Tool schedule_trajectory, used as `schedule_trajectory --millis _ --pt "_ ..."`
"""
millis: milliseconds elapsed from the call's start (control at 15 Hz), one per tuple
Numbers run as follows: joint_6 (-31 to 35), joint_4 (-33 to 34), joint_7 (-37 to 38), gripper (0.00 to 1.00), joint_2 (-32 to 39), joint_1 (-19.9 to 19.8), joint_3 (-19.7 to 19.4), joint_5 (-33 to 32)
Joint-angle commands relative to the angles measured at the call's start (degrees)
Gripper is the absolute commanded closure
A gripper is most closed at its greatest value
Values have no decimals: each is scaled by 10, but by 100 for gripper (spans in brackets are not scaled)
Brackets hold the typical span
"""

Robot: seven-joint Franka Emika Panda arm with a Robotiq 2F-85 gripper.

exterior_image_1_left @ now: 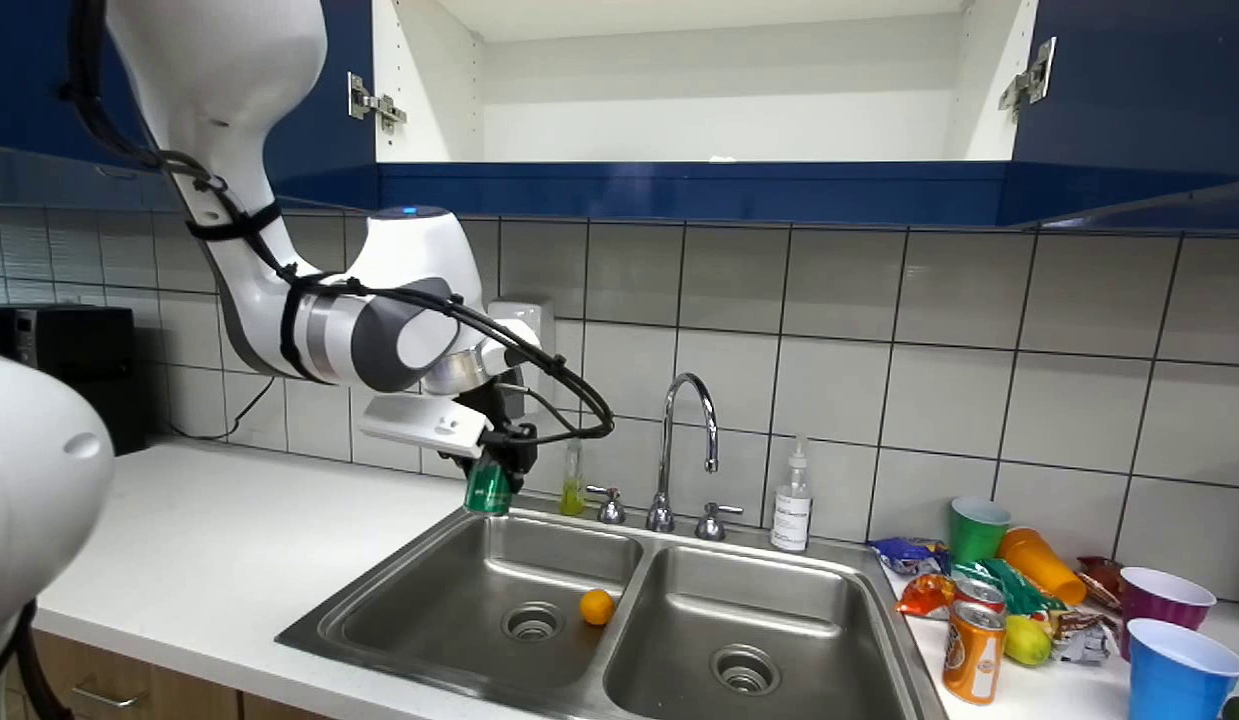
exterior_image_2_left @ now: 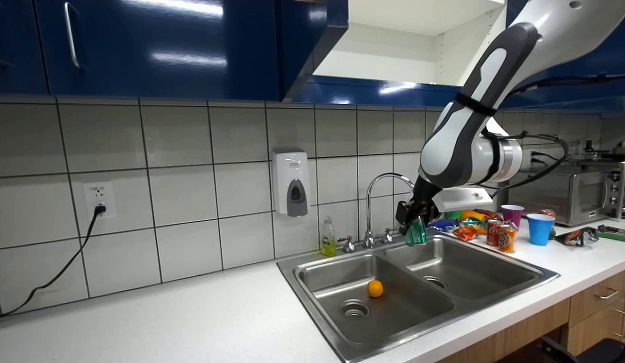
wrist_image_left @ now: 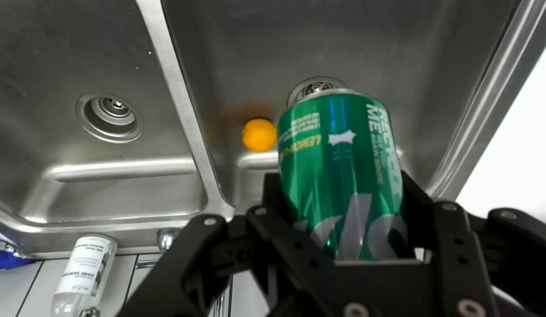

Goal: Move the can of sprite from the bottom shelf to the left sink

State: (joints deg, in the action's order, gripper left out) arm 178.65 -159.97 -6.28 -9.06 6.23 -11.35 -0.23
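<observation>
The green can of sprite is gripped and off any surface, tilted, in both exterior views [exterior_image_1_left: 489, 488] [exterior_image_2_left: 416, 233] and large in the wrist view [wrist_image_left: 339, 145]. My gripper [wrist_image_left: 336, 189] is shut on it, a finger on each side; the gripper also shows in both exterior views [exterior_image_1_left: 497, 462] [exterior_image_2_left: 415, 219]. In the wrist view the can appears over the left sink [wrist_image_left: 365, 48], covering part of its drain. The left sink basin shows in both exterior views [exterior_image_1_left: 419, 620] [exterior_image_2_left: 398, 322]. The bottom shelf's top surface is hidden behind the blue cabinet rail [exterior_image_1_left: 694, 190].
An orange ball-like object [exterior_image_1_left: 596, 607] lies in the left basin by the divider. The right basin [exterior_image_1_left: 799, 620] adjoins. A tall faucet [exterior_image_1_left: 669, 430], soap bottle [exterior_image_1_left: 572, 490] and sanitizer bottle [exterior_image_1_left: 793, 505] stand behind. Cans, cups and snack bags crowd the right counter.
</observation>
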Motion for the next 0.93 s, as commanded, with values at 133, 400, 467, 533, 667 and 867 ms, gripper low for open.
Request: schedule_trajectory --millis 133,400,467,533,667,867 --pt "63 0 -29 62 59 79 -49 50" --pt "85 0 -16 62 87 101 -55 52" --pt "89 0 -12 62 93 101 -54 49" --pt "92 0 11 62 99 32 11 22" --pt "113 1 12 62 122 18 28 19" --pt "148 7 10 62 163 -1 49 20"
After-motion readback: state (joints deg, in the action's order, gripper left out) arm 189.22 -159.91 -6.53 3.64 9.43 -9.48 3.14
